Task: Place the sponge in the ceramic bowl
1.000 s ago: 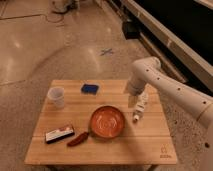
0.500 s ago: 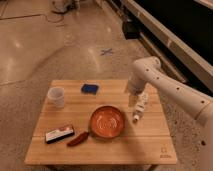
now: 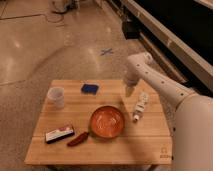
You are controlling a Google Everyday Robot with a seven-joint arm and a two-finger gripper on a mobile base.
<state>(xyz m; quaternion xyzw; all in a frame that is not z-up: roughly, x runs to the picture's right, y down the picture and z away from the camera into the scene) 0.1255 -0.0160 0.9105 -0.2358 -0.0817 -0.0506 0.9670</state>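
While the arm [image 3: 150,80] is reaching in from the right, almost nothing is changing on the table [image 3: 100,156]. Compared with a second ago, the gripper [image 3: 136,116] is sitting further left. It is still hanging over the right side of the tabletop, just right of the ceramic bowl [image 3: 106,121]. The sponge [image 3: 90,88] is staying where it was, lying flat near the far edge, well apart from both the gripper and the bowl. So the sponge is not resting in the bowl, and the move is bringing the gripper closer to the sponge. My judgement is that the arm is still on the move rather than carrying anything.

Whether the gripper is spread or pressed together I cannot tell, since its pale tip is merging with the wrist above it. That tip is not touching the wood but hovering over it. On the right, the robot's body is being cut off by the picture's edge. Near the left front corner, a small packet [image 3: 59,134] is showing a label too blurred to read. A red thing [image 3: 77,139] beside it is too vague to name. A white cup [image 3: 56,96] is standing at the left.
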